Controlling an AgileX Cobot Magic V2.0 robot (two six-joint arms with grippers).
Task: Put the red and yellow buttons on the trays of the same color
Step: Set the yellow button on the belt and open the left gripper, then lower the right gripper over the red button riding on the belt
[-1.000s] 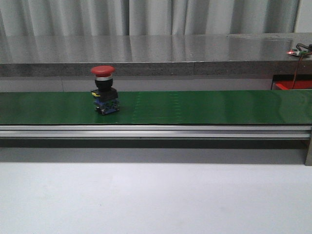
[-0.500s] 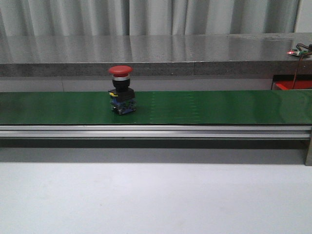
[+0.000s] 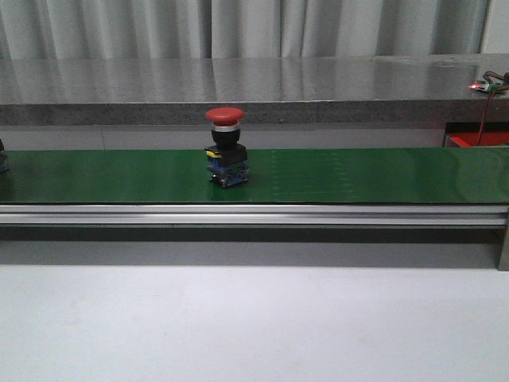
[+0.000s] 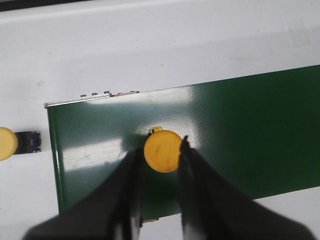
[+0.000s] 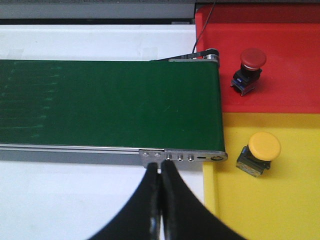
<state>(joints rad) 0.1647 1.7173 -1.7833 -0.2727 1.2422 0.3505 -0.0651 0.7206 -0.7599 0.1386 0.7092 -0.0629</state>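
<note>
Nearest the robot lies a pale tabletop (image 3: 254, 318), bare in the front view, where neither arm shows; beyond it runs the aluminium rail (image 3: 254, 215) of a green conveyor belt (image 3: 358, 175), and on that belt, a little left of centre, a red button (image 3: 227, 147) stands upright on its black and blue base; at the far left edge of the belt a dark object (image 3: 2, 157) just enters the frame, too cropped to identify; farther back a grey ledge (image 3: 238, 87) spans the scene, with grey curtains (image 3: 238, 28) behind it and a wire with a small red light (image 3: 481, 84) at the far right.

Only the wrist views show the grippers and trays; the left gripper (image 4: 159, 156) hangs over the belt's end, its fingers spread apart on either side of a yellow button (image 4: 162, 151) standing on the belt, whether touching it I cannot tell; another yellow button (image 4: 10, 143) stands upright off the belt on the white surface.

The right gripper (image 5: 160, 172) has its fingers pressed together on nothing, just near of the belt's other end; beside that end a yellow tray (image 5: 295, 200) holds an upright yellow-capped button (image 5: 260, 150), and farther off a red tray (image 5: 290, 85) holds an upright red-capped button (image 5: 248, 67).
</note>
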